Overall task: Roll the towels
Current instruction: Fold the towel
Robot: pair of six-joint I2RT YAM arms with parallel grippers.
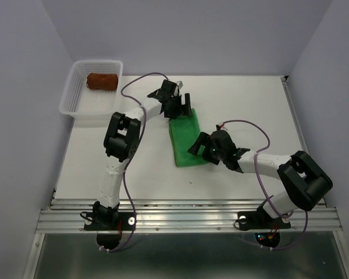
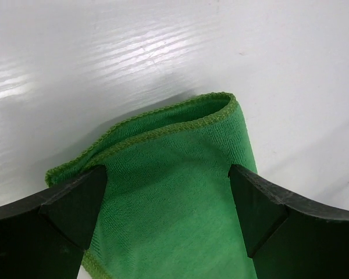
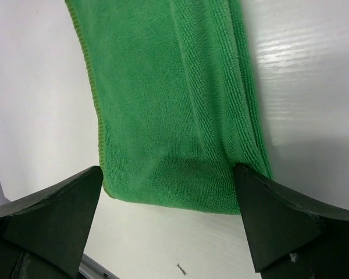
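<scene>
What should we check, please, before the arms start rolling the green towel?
1. Green towel folded into a flat strip: ok.
2. Left claw open over its far end: ok.
3. Right claw open over its near end: ok.
4. Brown towel already rolled, in the basket: ok.
5. Either claw touching the towel: cannot tell.

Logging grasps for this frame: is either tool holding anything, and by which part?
Nothing is held. The left tool and right tool are both open, straddling opposite ends of the green towel.
</scene>
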